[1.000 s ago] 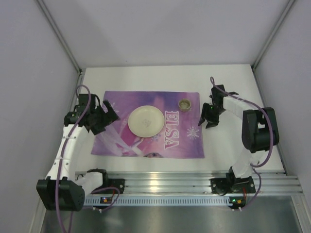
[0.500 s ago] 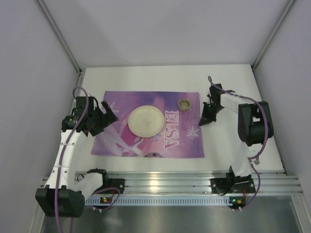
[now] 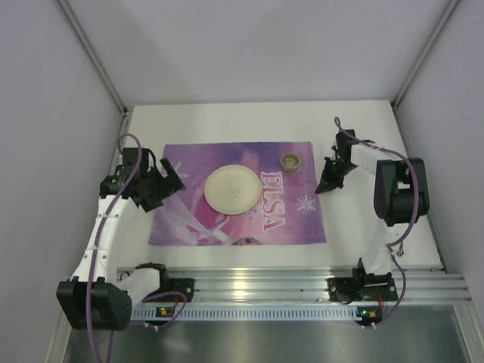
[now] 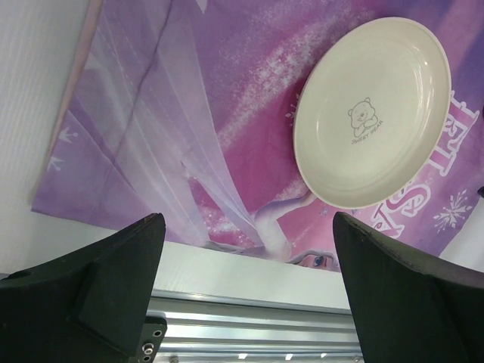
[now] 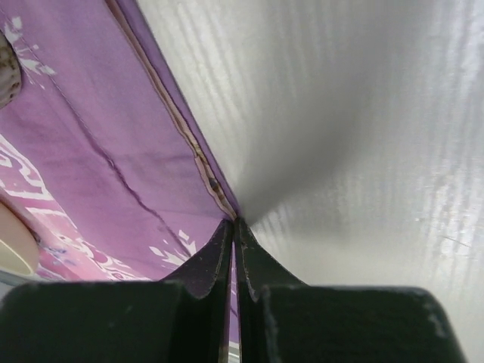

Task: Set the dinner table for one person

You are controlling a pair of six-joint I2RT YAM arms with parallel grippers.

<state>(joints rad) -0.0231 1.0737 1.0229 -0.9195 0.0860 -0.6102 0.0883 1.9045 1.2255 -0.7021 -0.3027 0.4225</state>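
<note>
The white dinner table [image 3: 249, 121] carries a purple "ELSA" placemat [image 3: 287, 219] with a cream plate [image 3: 232, 189] and a small brown cup [image 3: 290, 160] on it. My right gripper [image 3: 327, 185] is at the mat's right edge. In the right wrist view it [image 5: 236, 223] is shut, pinching the placemat's edge [image 5: 91, 136] against the table [image 5: 340, 113]. My left gripper [image 3: 168, 187] hovers over the mat's left part. In the left wrist view it [image 4: 246, 227] is open and empty, with the plate [image 4: 374, 113] ahead on the placemat [image 4: 189, 113].
A ribbed aluminium rail [image 3: 265, 281] runs along the table's near edge, also in the left wrist view [image 4: 249, 325]. Grey walls enclose the table on three sides. Bare white table [image 4: 30, 76] lies left of the mat.
The placemat, with plate and cup on it, has slid a little to the right, pulled by my right gripper. The left arm shifted slightly and stays open.
</note>
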